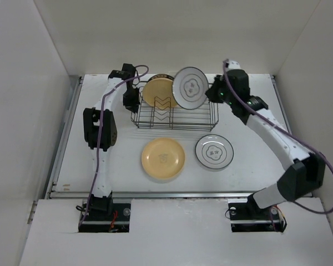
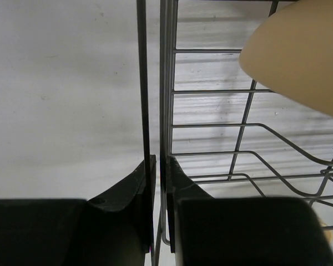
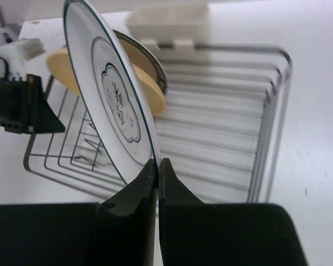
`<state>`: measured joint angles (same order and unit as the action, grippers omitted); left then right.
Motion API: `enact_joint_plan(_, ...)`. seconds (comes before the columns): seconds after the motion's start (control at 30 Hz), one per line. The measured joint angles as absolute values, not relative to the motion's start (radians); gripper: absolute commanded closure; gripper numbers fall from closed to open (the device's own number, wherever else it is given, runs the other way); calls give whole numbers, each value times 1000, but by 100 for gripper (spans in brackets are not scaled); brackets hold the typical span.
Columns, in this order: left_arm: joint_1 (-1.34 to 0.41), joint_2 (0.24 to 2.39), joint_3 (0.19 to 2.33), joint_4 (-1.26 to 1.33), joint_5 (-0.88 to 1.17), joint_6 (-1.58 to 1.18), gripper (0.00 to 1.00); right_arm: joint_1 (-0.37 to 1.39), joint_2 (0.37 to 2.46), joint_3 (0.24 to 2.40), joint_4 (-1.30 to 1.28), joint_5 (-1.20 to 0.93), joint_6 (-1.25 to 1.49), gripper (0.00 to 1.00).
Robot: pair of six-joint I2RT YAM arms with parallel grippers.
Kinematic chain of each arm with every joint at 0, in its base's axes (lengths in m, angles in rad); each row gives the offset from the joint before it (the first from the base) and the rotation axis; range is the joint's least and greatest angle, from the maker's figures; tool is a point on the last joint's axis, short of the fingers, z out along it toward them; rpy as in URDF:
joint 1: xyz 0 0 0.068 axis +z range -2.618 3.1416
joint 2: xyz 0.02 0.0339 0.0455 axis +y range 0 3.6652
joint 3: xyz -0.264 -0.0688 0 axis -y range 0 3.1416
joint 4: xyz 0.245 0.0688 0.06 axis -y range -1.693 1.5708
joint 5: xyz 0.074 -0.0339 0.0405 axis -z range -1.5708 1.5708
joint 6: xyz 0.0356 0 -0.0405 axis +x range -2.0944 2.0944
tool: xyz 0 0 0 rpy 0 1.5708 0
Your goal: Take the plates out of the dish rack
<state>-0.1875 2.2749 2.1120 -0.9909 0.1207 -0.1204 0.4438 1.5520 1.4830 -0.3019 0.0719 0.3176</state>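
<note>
The dark wire dish rack [image 1: 175, 117] stands mid-table with a yellow-orange plate [image 1: 157, 92] upright in it. My right gripper [image 3: 158, 164] is shut on the right rim of a white plate with a dark rim [image 3: 114, 94], which hangs tilted above the rack's right half [image 1: 190, 87]. My left gripper [image 2: 158, 169] is at the rack's left end, its fingers [image 2: 134, 185] pinched on the end wall's wires [image 2: 165, 83]. The yellow-orange plate's edge [image 2: 299, 55] shows at the upper right of the left wrist view. A second yellow-orange plate [image 1: 163, 158] and a second white plate [image 1: 214, 151] lie flat in front of the rack.
A small white plastic holder [image 3: 166, 21] is clipped on the rack's far long side. White walls close in the table at the back and on both sides. The left gripper's body [image 3: 22, 108] shows at the rack's far end in the right wrist view.
</note>
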Motion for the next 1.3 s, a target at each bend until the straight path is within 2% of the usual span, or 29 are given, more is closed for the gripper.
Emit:
enact_joint_plan(0.13, -187, 2273, 2107, -989, 128, -129, 98, 314, 1327, 1226, -395, 14, 495, 100)
enact_joint_plan(0.17, -187, 2270, 2104, -988, 133, -131, 82, 289, 1274, 1175, -432, 7, 531, 100)
enact_joint_plan(0.2, -187, 2267, 2098, -987, 140, -132, 79, 266, 1220, 1125, -467, -2, 562, 100)
enact_joint_plan(0.33, -187, 2223, 2035, -999, 165, -152, 72, 200, 1027, 949, -591, -64, 682, 100)
enact_joint_plan(0.47, -188, 2178, 2022, -1002, 166, -155, 70, 146, 907, 792, -669, -141, 793, 100)
enact_joint_plan(0.57, -188, 2136, 2022, -984, 129, -132, 70, 116, 870, 725, -728, -187, 833, 100)
enact_joint_plan(0.7, -196, 2085, 2031, -935, 86, -35, 58, 90, 891, 723, -782, -162, 849, 100)
enact_joint_plan(0.83, -237, 2061, 2072, -865, 72, 119, 44, 65, 960, 703, -794, -138, 859, 99)
enact_joint_plan(0.87, -251, 2061, 2081, -844, 73, 155, 35, 63, 979, 694, -793, -138, 860, 99)
enact_joint_plan(0.9, -268, 2059, 2086, -818, 75, 192, 32, 59, 995, 686, -785, -139, 861, 97)
enact_joint_plan(0.97, -297, 2059, 2090, -772, 80, 262, 27, 56, 1033, 672, -768, -147, 862, 80)
enact_joint_plan(1.03, -326, 2059, 2090, -732, 80, 319, 23, 54, 1060, 664, -756, -147, 857, 59)
enact_joint_plan(1.07, -338, 2059, 2090, -714, 78, 347, 22, 53, 1071, 660, -754, -146, 853, 39)
enact_joint_plan(1.1, -349, 2059, 2090, -696, 72, 373, 22, 53, 1080, 655, -753, -146, 849, 32)
enact_joint_plan(1.17, -367, 2060, 2090, -660, 47, 421, 21, 53, 1087, 653, -755, -146, 838, 22)
enact_joint_plan(1.3, -385, 2091, 2113, -615, -12, 495, 21, 53, 1087, 653, -752, -138, 823, 21)
